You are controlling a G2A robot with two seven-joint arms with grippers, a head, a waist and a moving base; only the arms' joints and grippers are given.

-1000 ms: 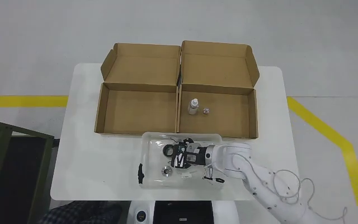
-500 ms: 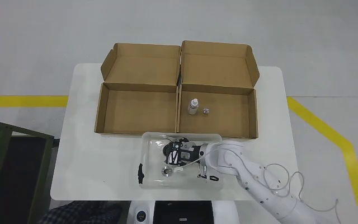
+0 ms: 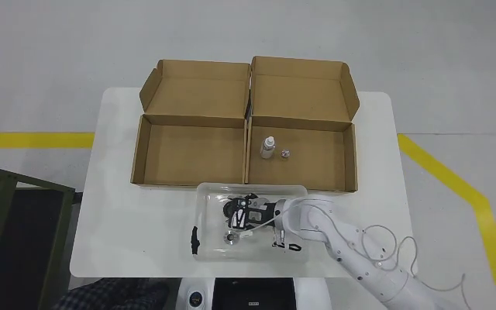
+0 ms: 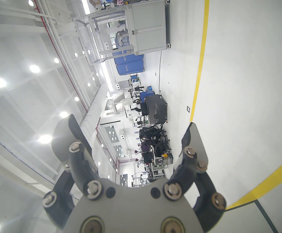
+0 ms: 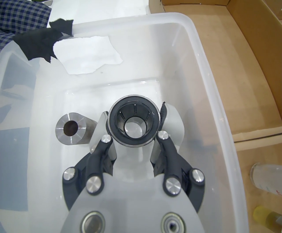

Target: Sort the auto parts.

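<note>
worktop (image 3: 116, 221): bin (image 3: 209, 223) at 6 o'clock edge | boxes abreast at bin's 12: left box (image 3: 190, 155), right box (image 3: 318, 159) | right box: bottle (image 3: 267, 146) by 9 o'clock wall, small part (image 3: 285, 153) at bottle's 3 | bin: bearing (image 5: 113, 119) between right gripper (image 5: 134, 114) jaws, cylinder (image 5: 76, 135) just beside, at bearing's 6

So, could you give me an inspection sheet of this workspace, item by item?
Surface: white table, with two open cardboard boxes and a clear bin.
Job's things: black sleeve and metal cylinder in the bin; small bottle in one box.
Clutter: black tape on the bin's rim.
Grippers: right gripper shut on the black sleeve; left gripper open, holding nothing.
Cables: thin white cable along the right arm.
Surroundings: yellow floor lines.
</note>
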